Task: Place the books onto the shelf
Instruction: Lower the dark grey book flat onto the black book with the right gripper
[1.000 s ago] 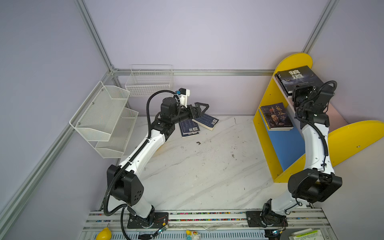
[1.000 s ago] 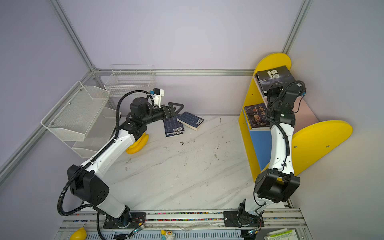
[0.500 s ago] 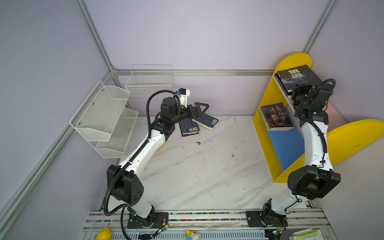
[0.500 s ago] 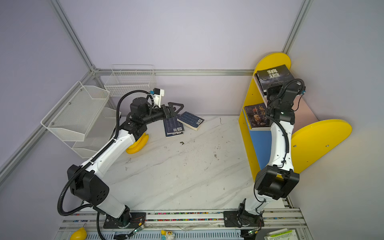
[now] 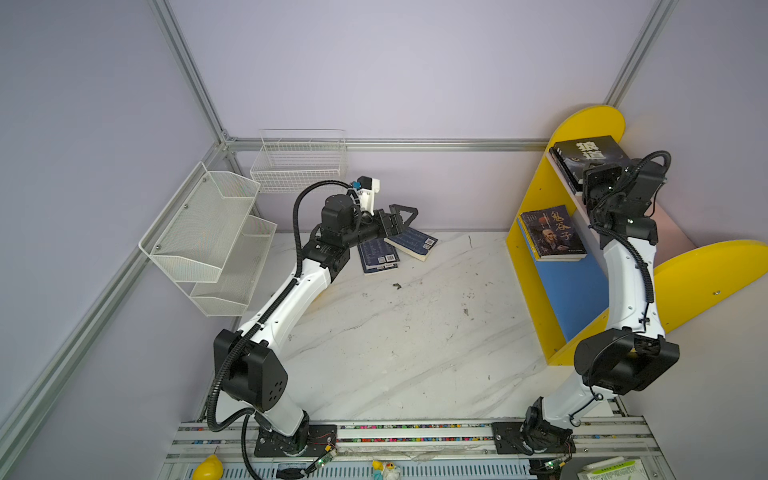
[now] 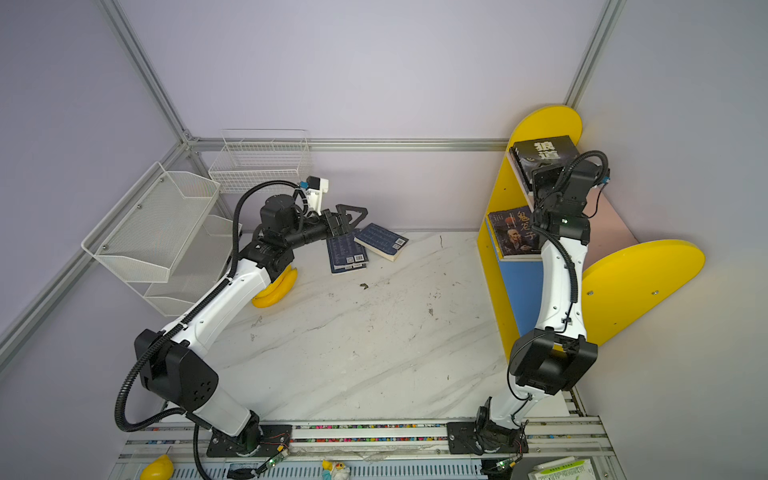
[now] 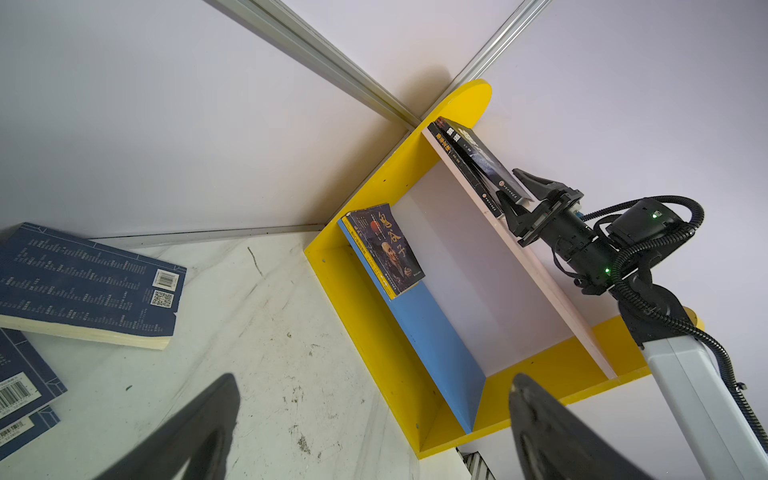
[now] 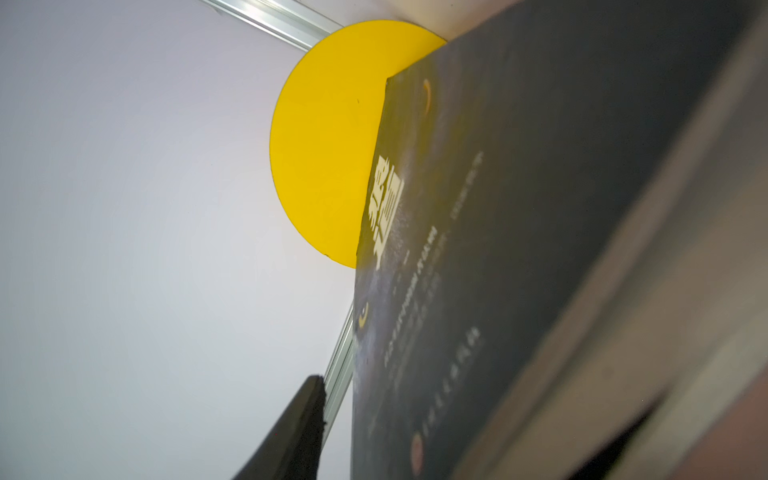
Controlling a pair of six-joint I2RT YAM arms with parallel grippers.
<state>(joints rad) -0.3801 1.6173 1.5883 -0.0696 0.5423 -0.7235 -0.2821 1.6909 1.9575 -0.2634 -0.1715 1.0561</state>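
Note:
The shelf (image 5: 536,291) stands at the table's right with a pink upper board (image 5: 669,237) and a blue lower board (image 5: 582,286). A black book with a white title (image 5: 586,156) lies on another dark book on the upper board. My right gripper (image 7: 509,187) is open around that book's near corner; one of its fingers (image 8: 303,428) stands clear of the cover (image 8: 498,249). A dark book with an orange title (image 5: 550,232) rests on the lower board. Three navy books (image 5: 411,243) (image 5: 377,255) lie at the back of the table. My left gripper (image 5: 401,216) hovers open high above them, holding nothing.
A white mesh tiered rack (image 5: 208,237) and a white wire basket (image 5: 299,160) hang at the back left. Yellow bananas (image 6: 276,284) lie under my left arm. Small yellow toys (image 5: 210,467) sit at the front rail.
My right gripper's jaws have parted from the black book on the upper board, and that arm has shifted slightly. The left arm has not moved.

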